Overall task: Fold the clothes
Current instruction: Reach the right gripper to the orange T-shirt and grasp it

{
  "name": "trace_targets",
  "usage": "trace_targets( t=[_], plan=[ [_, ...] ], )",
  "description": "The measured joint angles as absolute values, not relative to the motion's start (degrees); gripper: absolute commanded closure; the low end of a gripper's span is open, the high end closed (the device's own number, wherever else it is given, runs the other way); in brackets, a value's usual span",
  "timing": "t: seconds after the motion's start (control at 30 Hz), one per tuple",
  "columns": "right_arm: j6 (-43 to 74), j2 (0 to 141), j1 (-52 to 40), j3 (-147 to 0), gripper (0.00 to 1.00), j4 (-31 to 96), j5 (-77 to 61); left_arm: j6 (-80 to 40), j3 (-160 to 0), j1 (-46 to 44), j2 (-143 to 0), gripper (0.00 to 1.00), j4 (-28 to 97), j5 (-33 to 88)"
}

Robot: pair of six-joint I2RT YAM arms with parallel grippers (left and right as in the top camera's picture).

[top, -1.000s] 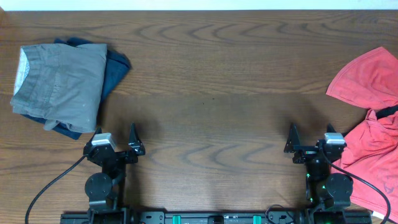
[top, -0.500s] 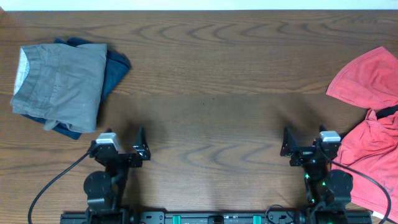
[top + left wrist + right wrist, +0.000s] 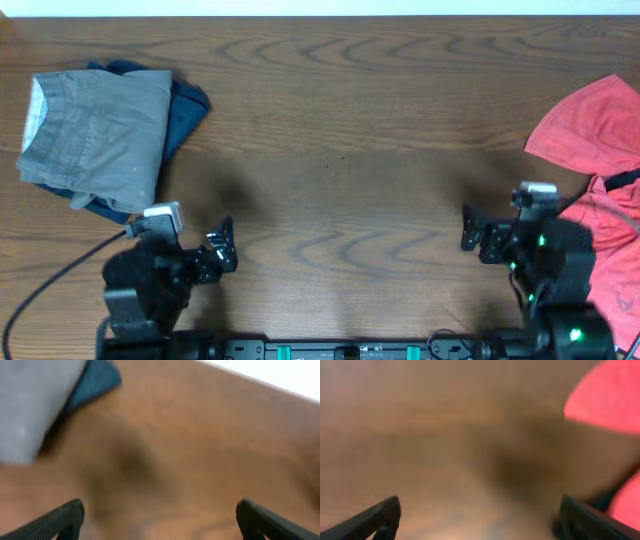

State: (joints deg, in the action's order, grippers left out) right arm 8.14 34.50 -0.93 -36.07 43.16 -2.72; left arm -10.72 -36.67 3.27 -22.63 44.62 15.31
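- Now both arms lifted & turned; right gripper [image 3: 475, 232] leans toward red shirt [image 3: 590, 130].
- Spread wide, empty: left gripper [image 3: 222, 250] & right one.
- Shirt crumpled at right edge, not folded yet; prob. grabbed next.

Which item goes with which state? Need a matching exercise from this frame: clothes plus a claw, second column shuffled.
Column A
1. grey garment
2. blue garment
3. coral-red T-shirt
4. left claw

Column B
a. bunched up, unfolded, at the right edge of the table
b. open, holding nothing
c. folded, on top of the pile at the left
d. under another garment, showing only at the edges

Pairs: 1-c, 2-d, 3-a, 4-b
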Motion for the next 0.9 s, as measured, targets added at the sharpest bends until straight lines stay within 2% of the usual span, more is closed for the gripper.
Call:
trace_targets(
  t=[0.17, 0.33, 0.6, 0.67, 0.77, 0.9],
  plan=[
    [8.32, 48.49, -0.93, -46.61, 0.01, 54.85, 0.91, -10.72, -47.18, 3.27, -31.05, 0.02, 59.59, 15.31],
    [9.74, 58.17, -0.93, -50.57, 0.01, 56.12, 2.42, -10.72, -53.12, 3.27, -37.41, 0.02, 68.38, 15.53],
    [28.34, 69.17, 7.42, -49.98, 0.01, 58.65, 19.9, -10.74, -53.76, 3.27, -41.89, 0.02, 70.72, 15.73],
    [30.87, 71.92, 10.31, -49.21, 0.03, 58.06, 22.15, -10.72, -53.76, 3.27, -41.95, 0.02, 70.74, 15.75],
    [33.12, 75.9, 13.61, -47.4, 0.18, 55.9, 23.97, -10.74, -53.76, 3.27, -41.95, 0.02, 70.72, 15.75],
    [34.54, 80.25, 16.38, -44.01, 0.23, 52.38, 24.95, -10.74, -53.76, 3.27, -41.95, 0.02, 70.72, 15.77]
  ],
)
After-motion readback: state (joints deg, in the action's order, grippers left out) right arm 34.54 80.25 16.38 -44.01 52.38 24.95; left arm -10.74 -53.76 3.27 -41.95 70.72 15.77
